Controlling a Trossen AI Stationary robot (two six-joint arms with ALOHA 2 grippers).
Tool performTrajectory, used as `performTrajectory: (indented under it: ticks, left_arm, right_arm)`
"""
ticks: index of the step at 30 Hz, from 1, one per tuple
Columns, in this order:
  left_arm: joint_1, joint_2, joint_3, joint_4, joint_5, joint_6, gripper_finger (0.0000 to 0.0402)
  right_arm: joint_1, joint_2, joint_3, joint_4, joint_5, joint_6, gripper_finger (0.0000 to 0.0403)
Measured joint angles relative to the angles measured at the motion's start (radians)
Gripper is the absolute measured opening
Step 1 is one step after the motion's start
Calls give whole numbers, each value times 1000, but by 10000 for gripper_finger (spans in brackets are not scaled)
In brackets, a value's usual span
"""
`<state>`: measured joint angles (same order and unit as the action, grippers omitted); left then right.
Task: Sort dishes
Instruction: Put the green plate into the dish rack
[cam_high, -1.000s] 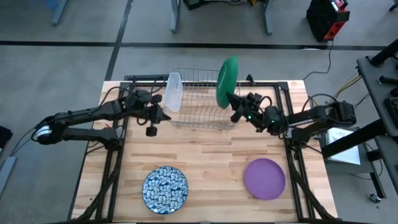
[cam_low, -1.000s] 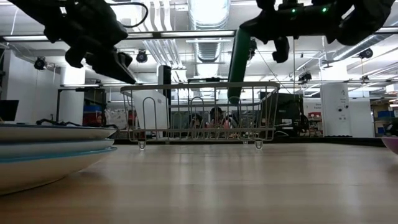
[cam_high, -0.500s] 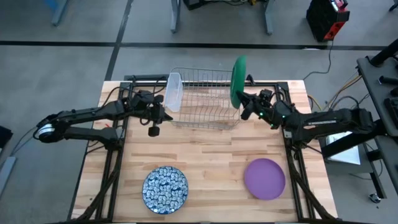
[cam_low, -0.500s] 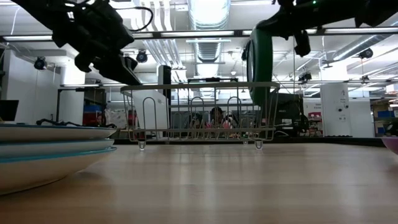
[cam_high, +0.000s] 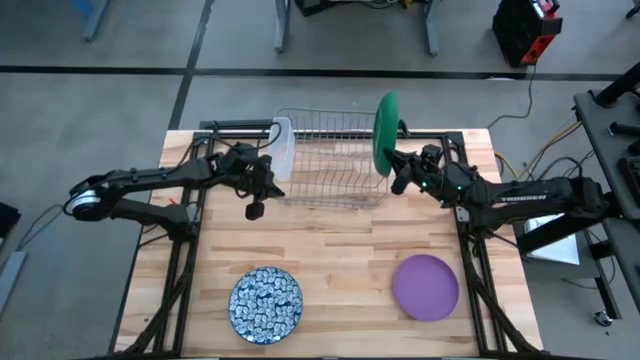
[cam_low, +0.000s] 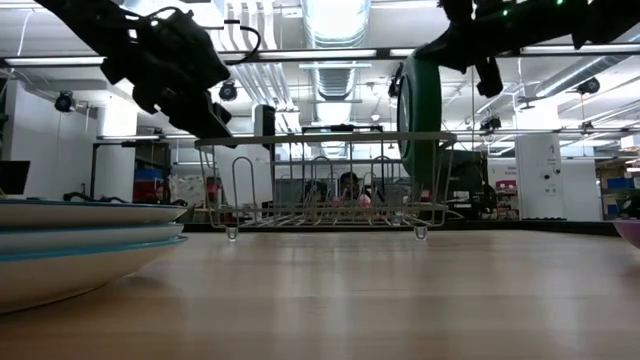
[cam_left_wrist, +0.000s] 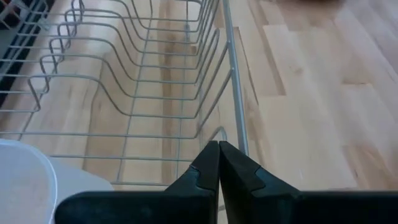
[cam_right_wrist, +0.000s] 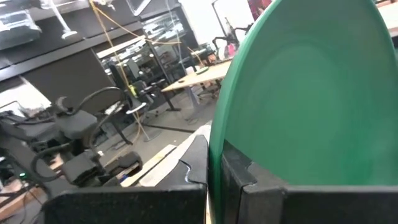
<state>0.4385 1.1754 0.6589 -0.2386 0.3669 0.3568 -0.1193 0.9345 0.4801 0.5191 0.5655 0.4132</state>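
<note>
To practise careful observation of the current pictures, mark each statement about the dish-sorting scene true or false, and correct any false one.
1. The right gripper holds the green plate upright at the wire rack. True.
2. The purple plate stands in the rack. False: it lies flat on the table.
3. The left gripper is shut. True.
4. The patterned plate lies beside the clear tub. False: it lies far from it, near the table's front edge.
</note>
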Motion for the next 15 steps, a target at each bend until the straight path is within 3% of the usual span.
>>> performTrajectory:
  ticks: [15]
  left_arm:
    - [0, 10, 47, -17, -13, -5, 0]
  right_arm:
    - [-91, 77, 0, -16, -34, 59, 0]
